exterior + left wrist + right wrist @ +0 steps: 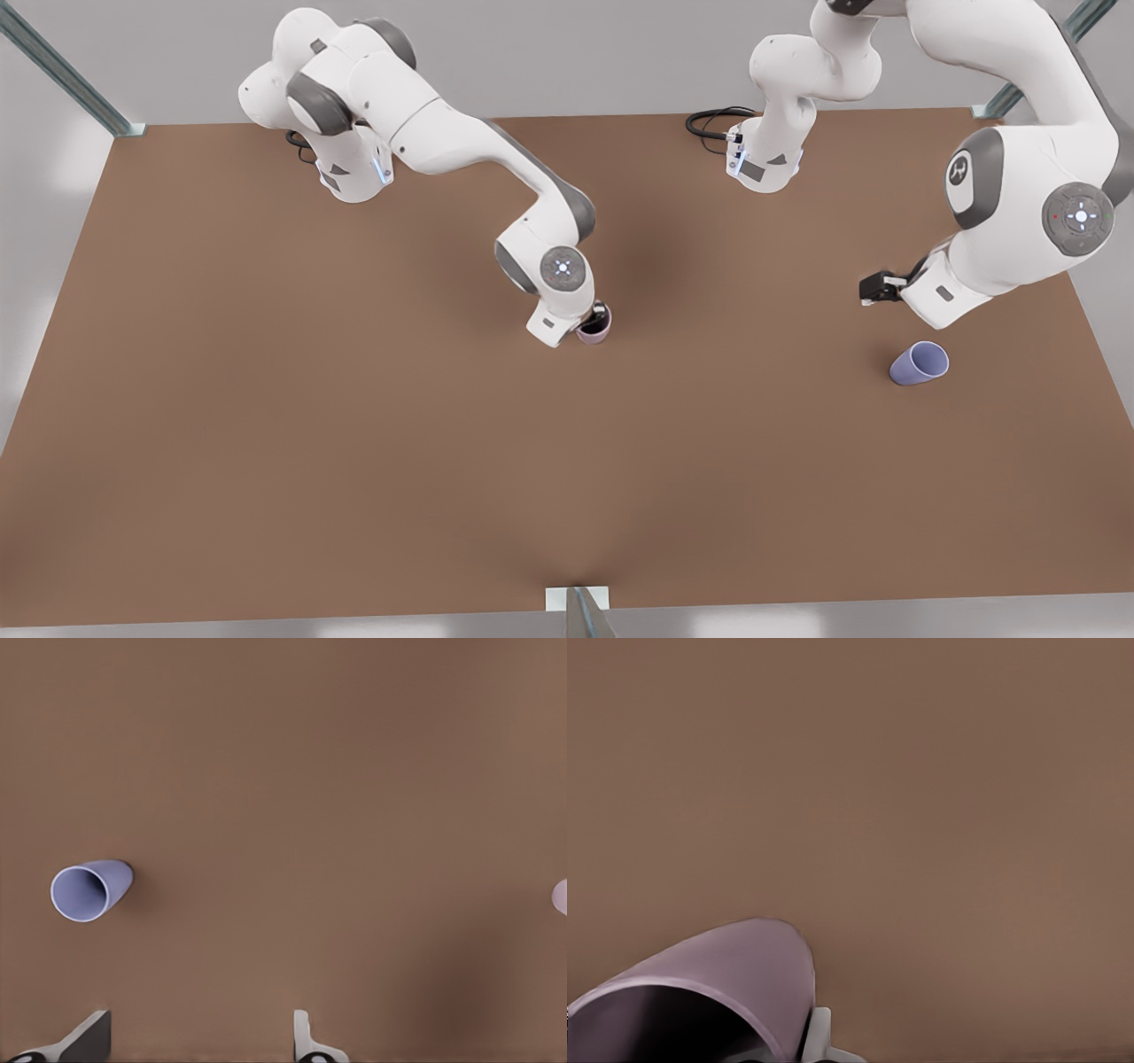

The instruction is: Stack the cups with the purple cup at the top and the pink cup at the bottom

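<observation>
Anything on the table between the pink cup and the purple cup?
No. In the front view, bare brown table runs from the pink cup, at the right pincer, to the purple cup.

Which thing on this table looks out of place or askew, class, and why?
None: the purple cup stands upright on the table, its mouth open upward, below the open left pincer. The right pincer grips the pink cup near the table's middle.
</observation>
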Controlling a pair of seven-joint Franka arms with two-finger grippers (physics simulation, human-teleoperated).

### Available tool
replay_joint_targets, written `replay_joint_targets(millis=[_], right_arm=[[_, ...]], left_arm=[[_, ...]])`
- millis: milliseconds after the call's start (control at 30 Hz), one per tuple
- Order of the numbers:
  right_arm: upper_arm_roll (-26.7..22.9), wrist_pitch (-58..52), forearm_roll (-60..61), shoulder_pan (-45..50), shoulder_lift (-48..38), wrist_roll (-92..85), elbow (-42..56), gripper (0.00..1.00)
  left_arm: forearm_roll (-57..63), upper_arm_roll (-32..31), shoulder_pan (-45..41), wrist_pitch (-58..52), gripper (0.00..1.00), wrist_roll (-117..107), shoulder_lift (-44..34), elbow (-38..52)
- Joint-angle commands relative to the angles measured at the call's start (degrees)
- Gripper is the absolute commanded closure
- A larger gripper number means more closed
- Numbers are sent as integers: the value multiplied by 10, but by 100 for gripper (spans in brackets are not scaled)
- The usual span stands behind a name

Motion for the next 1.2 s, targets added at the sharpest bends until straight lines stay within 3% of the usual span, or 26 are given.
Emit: replay_joint_targets(millis=[0, 167, 300, 333, 367, 700, 967, 1067, 1167], right_arm=[[0, 2, -7, 0, 6, 190, 0, 79], [0, 6, -7, 3, 17, 190, 1, 79], [0, 6, -7, 4, 19, 190, 0, 79], [0, 6, -6, 4, 19, 190, 0, 54], [-1, 6, -8, 4, 19, 189, -2, 0], [-2, 6, -7, 4, 15, 187, -2, 0], [-4, -5, -5, -3, -54, 181, -20, 0], [-6, -105, -4, -87, -156, 44, -21, 0], [-7, -204, -47, -247, -248, -266, -25, 0]], left_arm=[[-1, 2, 19, 30, 0, 42, 6, -11], [1, 12, 88, 183, 0, 157, 33, -100], [0, 17, 136, 248, 0, 167, 65, -108], [0, 17, 148, 254, 0, 173, 71, -108], [-4, 17, 162, 254, 0, 188, 78, -108], [-4, 17, 207, 328, 0, 190, 135, -130], [-4, 18, 228, 400, 0, 199, 159, -171], [-4, 18, 238, 401, 0, 199, 173, -171], [1, 17, 245, 424, 0, 202, 189, -173]])
